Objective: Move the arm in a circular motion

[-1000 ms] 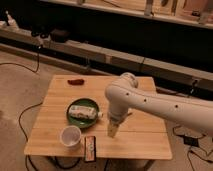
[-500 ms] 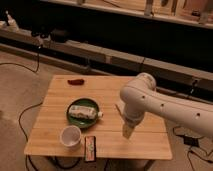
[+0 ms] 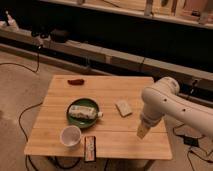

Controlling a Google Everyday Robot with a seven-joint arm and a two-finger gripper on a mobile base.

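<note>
The arm point(image 3: 167, 102) is a large glossy white tube that comes in from the right edge and bends down over the right side of the wooden table point(image 3: 107, 87). It tapers to a narrow pale tip, the gripper point(image 3: 142, 131), which hangs above the table's front right part. The gripper holds nothing that I can see.
On the table are a green plate point(image 3: 75, 118) with a white-capped bottle, a white cup point(image 3: 70, 136), a dark snack bar point(image 3: 90, 148) at the front edge, a pale sponge-like block point(image 3: 123, 107) and a small red object point(image 3: 76, 81). Cables lie on the floor at left.
The arm has swung to the right across the table, from beside the green plate to the table's right side, uncovering the pale block.
</note>
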